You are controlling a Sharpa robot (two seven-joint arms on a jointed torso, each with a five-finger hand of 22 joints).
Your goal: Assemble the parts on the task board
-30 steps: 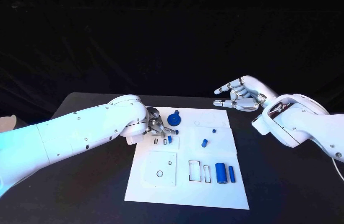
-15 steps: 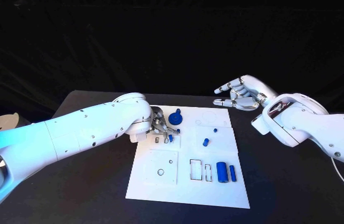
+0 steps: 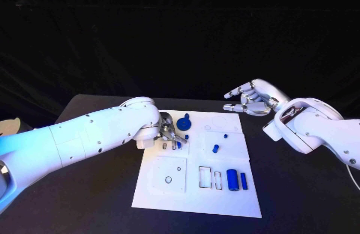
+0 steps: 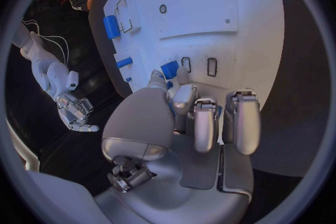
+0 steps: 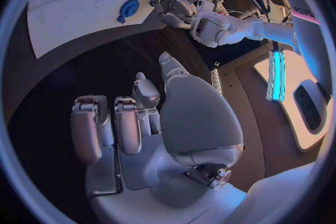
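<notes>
Task board (image 3: 225,192), left robot hand (image 3: 168,130) pinching blue part (image 4: 169,69), right robot hand (image 3: 249,100) spread beyond its far edge

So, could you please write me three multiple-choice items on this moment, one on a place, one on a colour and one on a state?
1. Where is the left hand?
A. Over the task board's left side, by the small slots
B. Off the table's far right
C. On the board's near edge

2. What colour is the gear-like part?
A. Red
B. Blue
C. Green

3. What is the right hand doing?
A. Gripping the large cylinder
B. Pressing on the board
C. Raised beyond the task board, holding nothing

Answers:
1 A, since the head view shows it at the slots on the board's left.
2 B, blue in the head view.
3 C, since its fingers are apart and bare, while the large cylinder lies untouched on the board.
</notes>
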